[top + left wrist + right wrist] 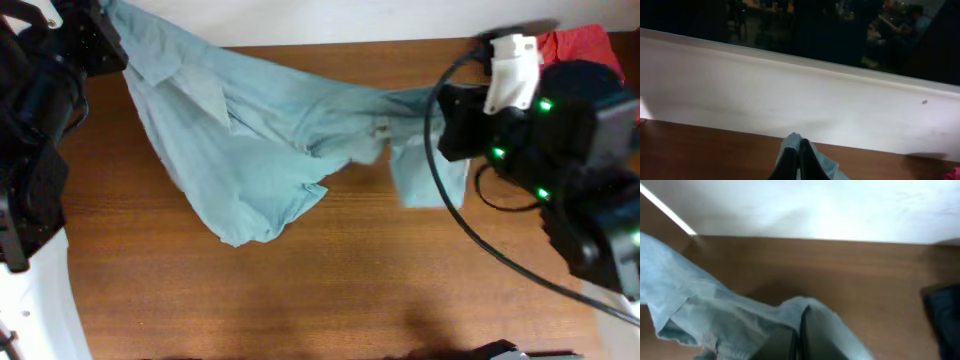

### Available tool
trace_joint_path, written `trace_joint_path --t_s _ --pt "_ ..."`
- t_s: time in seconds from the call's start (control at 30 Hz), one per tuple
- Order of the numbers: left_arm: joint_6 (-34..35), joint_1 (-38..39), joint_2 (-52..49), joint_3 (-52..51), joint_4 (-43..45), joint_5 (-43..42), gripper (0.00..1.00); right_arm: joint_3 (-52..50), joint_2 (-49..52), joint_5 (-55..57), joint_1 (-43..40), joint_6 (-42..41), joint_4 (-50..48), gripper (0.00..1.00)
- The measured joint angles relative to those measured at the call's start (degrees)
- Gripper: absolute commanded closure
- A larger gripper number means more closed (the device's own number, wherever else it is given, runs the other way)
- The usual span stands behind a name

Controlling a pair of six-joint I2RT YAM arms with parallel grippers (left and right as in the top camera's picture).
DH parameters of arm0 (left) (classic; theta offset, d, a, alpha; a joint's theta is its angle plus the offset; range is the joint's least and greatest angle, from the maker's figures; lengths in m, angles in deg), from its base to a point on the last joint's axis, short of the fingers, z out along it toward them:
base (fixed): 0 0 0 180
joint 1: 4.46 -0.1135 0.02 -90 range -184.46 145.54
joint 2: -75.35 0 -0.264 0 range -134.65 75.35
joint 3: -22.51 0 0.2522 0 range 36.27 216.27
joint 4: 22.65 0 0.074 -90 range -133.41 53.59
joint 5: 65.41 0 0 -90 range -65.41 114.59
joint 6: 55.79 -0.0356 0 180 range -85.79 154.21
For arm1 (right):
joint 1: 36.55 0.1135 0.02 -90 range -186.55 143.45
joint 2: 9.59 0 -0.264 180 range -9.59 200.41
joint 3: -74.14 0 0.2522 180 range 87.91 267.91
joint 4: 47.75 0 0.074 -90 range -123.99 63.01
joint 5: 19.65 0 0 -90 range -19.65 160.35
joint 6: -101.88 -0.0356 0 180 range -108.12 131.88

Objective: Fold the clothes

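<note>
The left pincer (799, 144) is squeezed shut on a bit of the pale green shirt (250, 130), up by the back left edge of the table (300, 290). The right pincer (799, 330) is squeezed shut on another bit, far over on the right. The shirt stretches between them, and its middle sags down toward the table. It looks light, thin and floppy, so it will droop and wrinkle. Edges and corners seem the best places to pinch.
</note>
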Motion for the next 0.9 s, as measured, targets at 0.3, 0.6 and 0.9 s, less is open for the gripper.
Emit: trace_joint_path --t_s 0.3,0.6,0.9 --pt "-0.37 0.00 7.34 0.00 -0.04 3.80 0.99 7.65 -0.52 1.11 0.00 1.29 7.21 0.96" --pt "-1.29 0.00 19.21 0.26 0.31 4.90 0.99 12.55 -0.90 -0.26 0.02 1.33 10.84 0.96" --pt "-1.97 0.00 24.46 1.88 1.38 4.94 0.99 13.75 -3.87 -4.15 0.02 -0.02 10.82 0.96"
